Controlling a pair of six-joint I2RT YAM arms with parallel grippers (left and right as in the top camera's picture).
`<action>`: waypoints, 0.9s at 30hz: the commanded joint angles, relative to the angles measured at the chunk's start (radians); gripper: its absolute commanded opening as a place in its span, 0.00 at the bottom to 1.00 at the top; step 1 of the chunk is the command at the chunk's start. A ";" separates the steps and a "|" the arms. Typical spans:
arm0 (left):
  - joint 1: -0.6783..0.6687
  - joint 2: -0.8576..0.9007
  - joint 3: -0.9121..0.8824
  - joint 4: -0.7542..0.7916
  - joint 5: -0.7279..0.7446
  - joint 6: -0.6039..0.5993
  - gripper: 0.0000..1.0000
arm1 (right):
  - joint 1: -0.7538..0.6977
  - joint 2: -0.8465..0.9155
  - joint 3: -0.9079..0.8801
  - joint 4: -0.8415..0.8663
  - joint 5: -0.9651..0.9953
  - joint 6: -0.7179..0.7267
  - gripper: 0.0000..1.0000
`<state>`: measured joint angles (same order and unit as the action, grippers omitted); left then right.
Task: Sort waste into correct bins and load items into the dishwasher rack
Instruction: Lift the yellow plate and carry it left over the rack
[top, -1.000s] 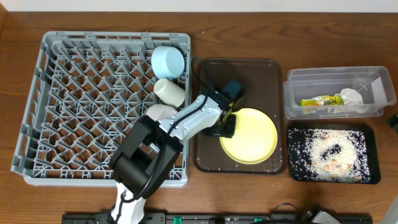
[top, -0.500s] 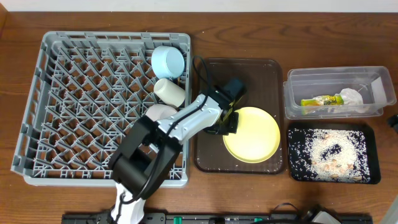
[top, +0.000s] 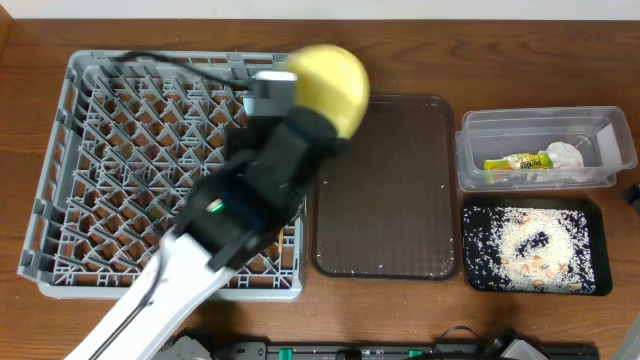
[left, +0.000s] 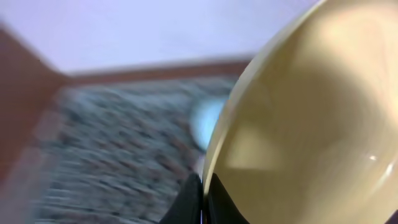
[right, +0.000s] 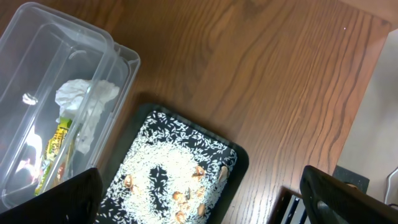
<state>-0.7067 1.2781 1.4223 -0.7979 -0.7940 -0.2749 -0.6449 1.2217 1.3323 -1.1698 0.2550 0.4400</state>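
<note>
My left gripper (left: 202, 200) is shut on the rim of the round yellow plate (top: 328, 82), which it holds on edge in the air above the back right corner of the grey dishwasher rack (top: 100, 150). In the left wrist view the plate (left: 311, 118) fills the right side, and a blurred light-blue bowl (left: 208, 121) lies beyond it in the rack. The left arm hides the rack's right side from overhead. My right gripper (right: 199, 205) hangs open above the black tray (right: 239, 158) of rice (right: 168, 168).
A dark brown serving tray (top: 385, 180) lies bare between the rack and the bins. The clear tub (top: 470, 150) at the back right holds a yellow-green wrapper (top: 518, 161) and a white napkin (top: 567, 158). The black tray (top: 470, 245) of rice (top: 530, 240) sits in front of it.
The left gripper shut on the plate's rim, then lifted it off the brown tray, up and left to above the rack's back right corner. The right gripper has stayed put.
</note>
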 joint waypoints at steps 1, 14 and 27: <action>0.042 -0.001 0.002 -0.005 -0.301 0.146 0.06 | -0.011 -0.004 0.004 -0.001 0.006 0.000 0.99; 0.279 0.201 -0.011 -0.005 -0.318 0.189 0.06 | -0.011 -0.004 0.004 -0.001 0.006 0.000 0.99; 0.317 0.375 -0.011 0.048 -0.489 0.189 0.06 | -0.011 -0.004 0.004 -0.001 0.006 0.000 0.99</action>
<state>-0.4053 1.6608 1.4132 -0.7593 -1.1656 -0.0845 -0.6449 1.2217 1.3323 -1.1698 0.2550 0.4400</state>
